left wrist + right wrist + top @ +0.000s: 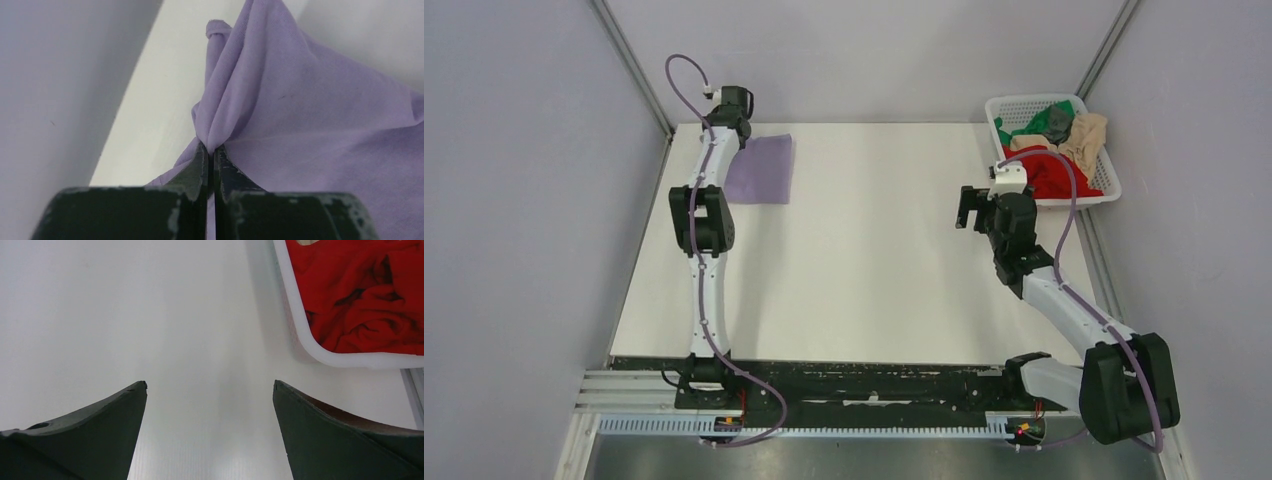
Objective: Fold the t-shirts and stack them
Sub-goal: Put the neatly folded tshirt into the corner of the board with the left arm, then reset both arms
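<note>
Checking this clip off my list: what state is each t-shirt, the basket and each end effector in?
lavender t-shirt: flat rectangle on the table, one spot pinched and gathered.
left end effector: shut on the lavender t-shirt.
right end effector: open, empty, over bare table.
basket: upright, holding shirts.
red t-shirt: crumpled in basket.
beige t-shirt: crumpled in basket.
green t-shirt: crumpled in basket.
dark grey t-shirt: crumpled in basket.

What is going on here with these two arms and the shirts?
The left gripper is shut on a fold of the lavender t-shirt, which lies as a flat rectangle at the far left corner of the table. The right gripper hangs open and empty above bare table beside the white basket. The red t-shirt, beige t-shirt, green t-shirt and dark grey t-shirt lie crumpled in it, not yet folded.
</note>
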`<action>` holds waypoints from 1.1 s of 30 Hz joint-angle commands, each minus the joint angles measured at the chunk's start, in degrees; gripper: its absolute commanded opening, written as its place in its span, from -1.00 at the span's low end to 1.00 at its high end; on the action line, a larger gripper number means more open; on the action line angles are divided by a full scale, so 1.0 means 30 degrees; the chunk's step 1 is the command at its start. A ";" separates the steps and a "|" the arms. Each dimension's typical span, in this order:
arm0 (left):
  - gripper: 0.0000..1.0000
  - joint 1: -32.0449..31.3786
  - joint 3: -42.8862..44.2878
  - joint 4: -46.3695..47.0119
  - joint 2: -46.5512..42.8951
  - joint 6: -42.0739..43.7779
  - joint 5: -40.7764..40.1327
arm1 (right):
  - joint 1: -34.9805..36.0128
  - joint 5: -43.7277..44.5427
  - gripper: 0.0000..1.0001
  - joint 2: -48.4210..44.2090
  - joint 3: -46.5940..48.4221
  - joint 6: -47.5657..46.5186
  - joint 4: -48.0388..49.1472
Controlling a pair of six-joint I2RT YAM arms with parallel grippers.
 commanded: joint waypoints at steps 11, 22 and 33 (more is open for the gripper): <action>-0.31 0.0688 0.3622 0.6795 0.1514 0.5527 -0.5004 | -0.0084 0.0573 0.96 0.1496 0.0436 -0.0353 0.1052; 0.99 0.0459 -0.0273 0.2601 -0.3915 -0.0392 0.2278 | -0.0084 0.1256 0.96 0.1072 0.0585 0.0983 0.0284; 0.99 -0.4840 -1.9962 0.6909 -1.8361 -0.5587 0.9106 | -0.0084 -0.1306 0.96 -0.0658 -0.2334 0.3973 -0.0365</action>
